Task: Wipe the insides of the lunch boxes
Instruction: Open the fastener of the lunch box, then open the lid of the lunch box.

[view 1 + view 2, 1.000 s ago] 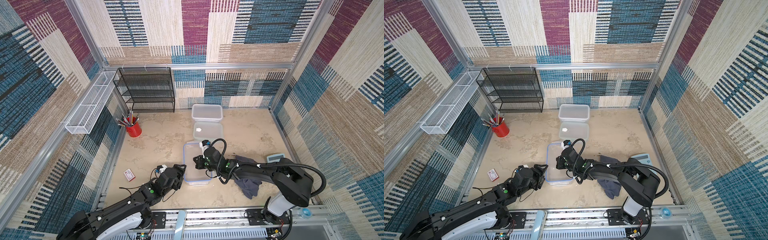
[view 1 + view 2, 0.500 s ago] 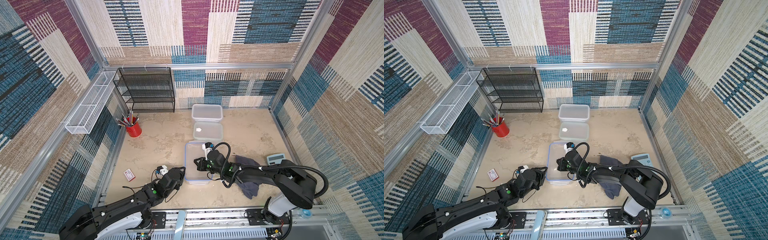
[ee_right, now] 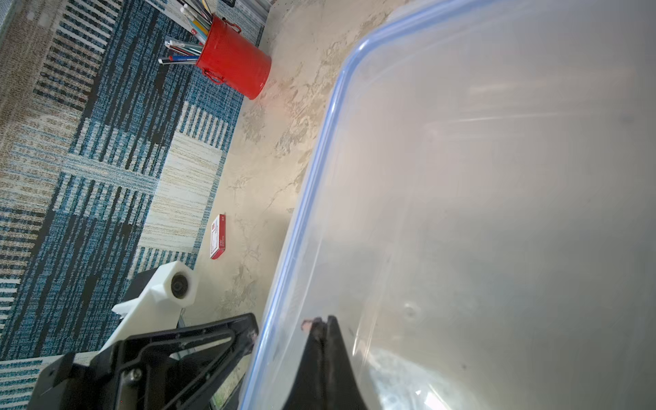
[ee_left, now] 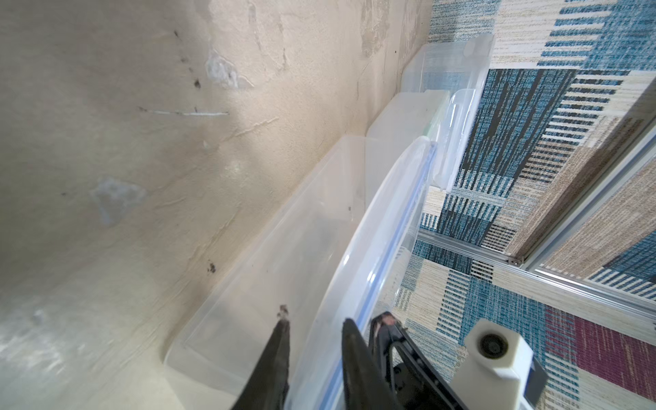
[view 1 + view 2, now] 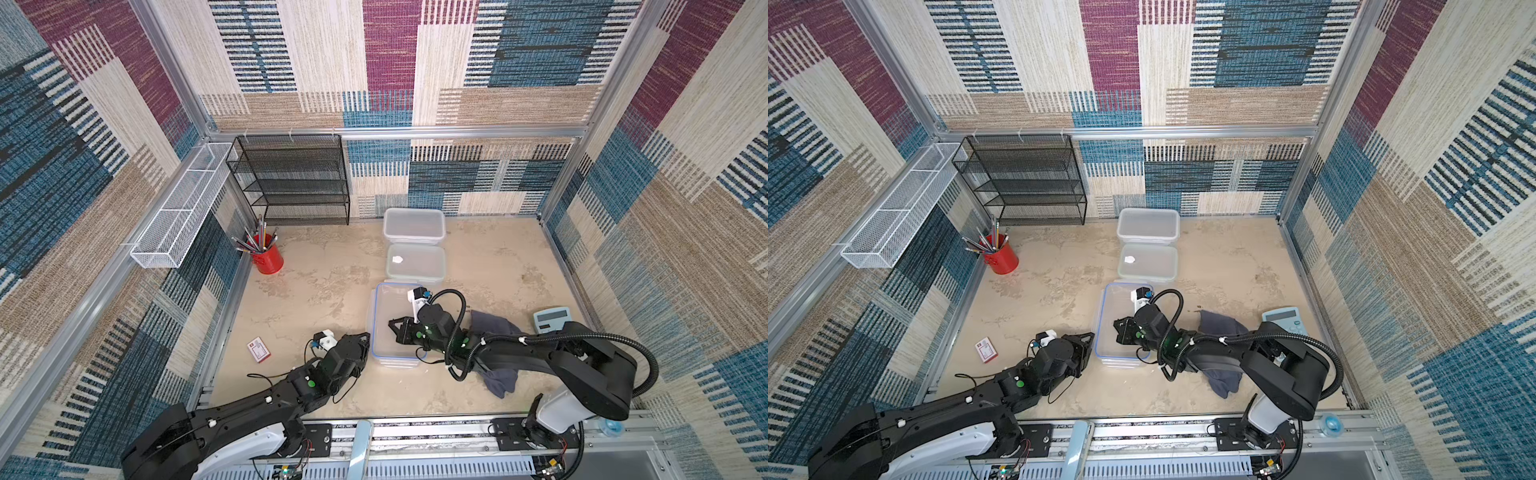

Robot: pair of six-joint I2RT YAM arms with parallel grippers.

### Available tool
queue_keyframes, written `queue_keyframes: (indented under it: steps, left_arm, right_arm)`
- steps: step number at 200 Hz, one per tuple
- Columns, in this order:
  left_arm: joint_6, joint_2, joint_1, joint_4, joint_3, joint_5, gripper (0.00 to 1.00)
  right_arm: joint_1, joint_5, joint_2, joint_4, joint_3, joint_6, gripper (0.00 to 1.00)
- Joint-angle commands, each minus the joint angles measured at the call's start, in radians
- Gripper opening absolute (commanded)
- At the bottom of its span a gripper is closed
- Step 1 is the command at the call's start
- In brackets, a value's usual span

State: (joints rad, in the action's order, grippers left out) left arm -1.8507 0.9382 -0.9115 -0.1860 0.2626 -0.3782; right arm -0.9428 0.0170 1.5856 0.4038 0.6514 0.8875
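Note:
Three lunch boxes stand in a row in both top views. The near lunch box (image 5: 388, 303) (image 5: 1115, 303) is clear with a blue-lined rim. Behind it is a frosted one (image 5: 415, 264) with a white mark on top, then a deep one (image 5: 414, 222) by the back wall. My left gripper (image 5: 365, 338) (image 4: 315, 321) reaches in from the side and is partly closed on the near box's rim (image 4: 358, 284), one finger by the wall and one over the edge. My right gripper (image 5: 392, 326) (image 3: 319, 321) lies over that box, shut and empty. The grey cloth (image 5: 494, 328) lies under the right arm.
A red pencil cup (image 5: 268, 257) stands at the left wall, with a small red and white packet (image 5: 258, 350) nearer the front. A pale blue calculator (image 5: 552, 320) lies at the right. A black mesh shelf (image 5: 291, 178) and a white wire basket (image 5: 183, 208) line the back left.
My left gripper's jaws have narrowed from wide apart onto the near box's rim, but it has stayed in place. The right arm has barely shifted.

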Motion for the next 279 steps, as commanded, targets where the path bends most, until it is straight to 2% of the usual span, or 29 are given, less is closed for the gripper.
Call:
queue_keyframes:
  steps: [1, 50, 95, 122, 228, 250, 279]
  left_arm:
    - [0.049, -0.001, -0.001, -0.023, 0.009, 0.025, 0.25]
    - [0.117, -0.015, -0.002, -0.019, 0.019, 0.033, 0.23]
    - [0.205, -0.029, -0.003, 0.029, 0.041, 0.06, 0.32]
    - [0.248, -0.04, -0.003, 0.091, 0.059, 0.061, 0.31]
    - [0.408, -0.068, -0.003, 0.092, 0.078, -0.001, 0.08]
    - [0.426, -0.067, -0.004, 0.103, 0.081, -0.001, 0.0]
    - [0.452, -0.067, -0.003, 0.122, 0.092, 0.004, 0.0]
  right_arm:
    - [-0.004, 0.031, 0.03, -0.307, -0.024, 0.03, 0.0]
    - [-0.004, 0.012, 0.022, -0.338, -0.008, 0.021, 0.0]
    - [-0.004, 0.012, 0.028, -0.351, 0.01, 0.015, 0.0]
    - [-0.004, 0.008, 0.027, -0.357, 0.016, 0.014, 0.0]
    - [-0.005, 0.006, 0.028, -0.385, 0.021, 0.008, 0.0]
    - [-0.005, 0.006, 0.022, -0.393, 0.028, 0.003, 0.0]
    - [-0.004, -0.017, -0.003, -0.443, 0.069, -0.027, 0.0]
